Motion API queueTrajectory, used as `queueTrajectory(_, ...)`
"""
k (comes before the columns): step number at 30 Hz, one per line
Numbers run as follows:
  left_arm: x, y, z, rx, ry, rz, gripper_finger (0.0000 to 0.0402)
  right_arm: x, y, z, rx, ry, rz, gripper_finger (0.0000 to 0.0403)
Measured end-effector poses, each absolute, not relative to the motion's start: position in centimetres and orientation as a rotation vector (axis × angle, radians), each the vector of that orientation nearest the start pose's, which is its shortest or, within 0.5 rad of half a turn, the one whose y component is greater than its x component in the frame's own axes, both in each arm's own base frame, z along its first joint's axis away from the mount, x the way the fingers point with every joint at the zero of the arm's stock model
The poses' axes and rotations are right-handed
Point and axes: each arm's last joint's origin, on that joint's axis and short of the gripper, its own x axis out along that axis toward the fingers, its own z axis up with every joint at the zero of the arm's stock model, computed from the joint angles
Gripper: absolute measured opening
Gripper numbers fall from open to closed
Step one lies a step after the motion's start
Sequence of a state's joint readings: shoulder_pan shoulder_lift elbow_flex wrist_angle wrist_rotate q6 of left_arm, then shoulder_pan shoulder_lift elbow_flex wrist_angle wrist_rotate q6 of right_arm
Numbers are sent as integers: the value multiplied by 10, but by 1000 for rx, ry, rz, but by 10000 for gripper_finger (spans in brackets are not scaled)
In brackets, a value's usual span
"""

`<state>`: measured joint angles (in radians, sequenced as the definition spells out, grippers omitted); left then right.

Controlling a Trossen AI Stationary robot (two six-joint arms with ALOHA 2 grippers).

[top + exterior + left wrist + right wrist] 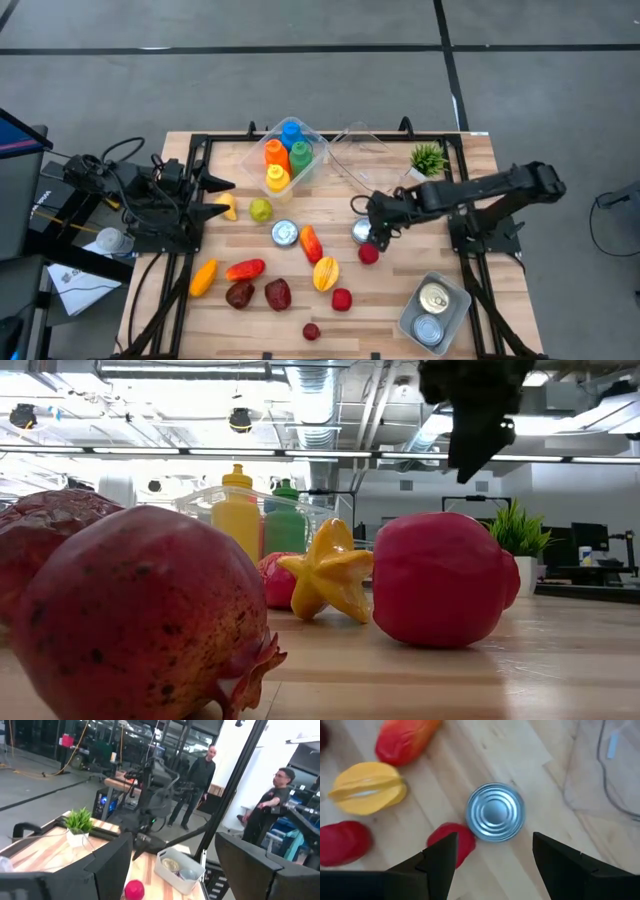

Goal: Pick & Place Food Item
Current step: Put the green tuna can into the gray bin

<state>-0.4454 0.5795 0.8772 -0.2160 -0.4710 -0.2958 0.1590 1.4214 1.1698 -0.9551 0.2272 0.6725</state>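
Above the counter (400, 300), right pincer (492, 857) spread over the upright tin can (495, 812) beside a red fruit (451, 842), left pincer (215, 197) spread and waiting at the left edge; probably pre-grasp, next needing descent and closing around the can.

Silver can (495, 819) upright on wooden table (520, 750), small red fruit (451, 843) touching it, yellow starfruit (367, 788) nearby, dark fingers (438, 858) spread wide.

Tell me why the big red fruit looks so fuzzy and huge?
In the low view, the pomegranate sits right against the camera, so it looms soft and out of focus; the yellow starfruit behind it looks sharper. In the right wrist view, the silver can shows a bright glare.
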Motion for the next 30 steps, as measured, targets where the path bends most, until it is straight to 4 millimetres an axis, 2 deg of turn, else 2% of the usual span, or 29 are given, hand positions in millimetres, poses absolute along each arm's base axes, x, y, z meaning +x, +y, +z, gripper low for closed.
queueTrajectory(4, 108, -37, 387, -342, -101, 19, 273, 270, 27, 271, 344, 1090, -425, 246)
queueTrajectory(9, 115, -37, 387, -332, -109, 113, 273, 278, 18, 275, 261, 1030, -358, 246)
queueTrajectory(12, 121, -36, 387, -319, -123, 168, 273, 285, 11, 279, 243, 958, -341, 245)
queueTrajectory(17, 126, -32, 393, -348, -192, 205, 273, 303, -1, 293, 280, 732, -316, 245)
queueTrajectory(24, 116, -24, 401, -422, -268, 172, 273, 322, -11, 328, 381, 397, -160, 245)
queueTrajectory(30, 100, -16, 401, -397, -269, 131, 273, 325, -4, 338, 409, 336, -108, 245)
